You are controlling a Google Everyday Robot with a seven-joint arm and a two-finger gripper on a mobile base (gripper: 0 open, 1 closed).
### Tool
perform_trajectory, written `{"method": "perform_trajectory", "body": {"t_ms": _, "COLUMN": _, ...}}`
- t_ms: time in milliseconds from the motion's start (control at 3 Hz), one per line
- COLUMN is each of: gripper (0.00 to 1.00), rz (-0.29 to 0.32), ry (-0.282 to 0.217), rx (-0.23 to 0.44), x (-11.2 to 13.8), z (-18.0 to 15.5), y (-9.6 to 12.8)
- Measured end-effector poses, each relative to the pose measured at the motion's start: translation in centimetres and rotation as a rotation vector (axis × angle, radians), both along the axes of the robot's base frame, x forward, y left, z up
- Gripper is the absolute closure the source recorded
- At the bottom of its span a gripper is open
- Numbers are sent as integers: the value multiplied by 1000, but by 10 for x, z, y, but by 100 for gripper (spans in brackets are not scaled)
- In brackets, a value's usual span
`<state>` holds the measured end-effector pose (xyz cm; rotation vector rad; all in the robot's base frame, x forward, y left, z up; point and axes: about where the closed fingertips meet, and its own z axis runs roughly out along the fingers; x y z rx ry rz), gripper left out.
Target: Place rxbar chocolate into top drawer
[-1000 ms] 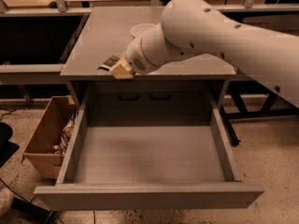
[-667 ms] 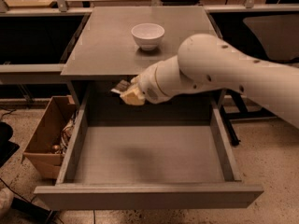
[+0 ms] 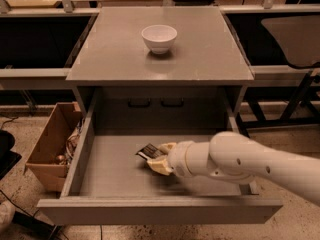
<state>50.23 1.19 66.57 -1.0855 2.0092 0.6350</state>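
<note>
The top drawer point(image 3: 85, 149) is pulled wide open below the grey cabinet top. My gripper point(image 3: 159, 159) reaches in from the right, low inside the drawer near its middle. It is shut on the rxbar chocolate point(image 3: 148, 151), a dark wrapped bar sticking out to the left of the cream fingers point(image 3: 161, 166), just above the drawer floor. My white arm point(image 3: 250, 166) crosses the drawer's right wall.
A white bowl point(image 3: 159, 37) stands on the cabinet top point(image 3: 115, 54). A brown cardboard box point(image 3: 52, 151) with clutter sits on the floor left of the drawer. Dark benches flank the cabinet, and a chair base stands at the right.
My gripper has come down from the cabinet's front edge into the open drawer, carrying the bar with it. The arm now comes in low from the right, uncovering the bowl.
</note>
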Motion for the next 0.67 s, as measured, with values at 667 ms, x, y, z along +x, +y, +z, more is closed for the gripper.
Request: {"method": "perform_trajectory", "body": {"t_ms": 667, "gripper": 60, "rz": -80, "ry": 14, "rx": 30, "x": 6, "z": -35, "y": -23}}
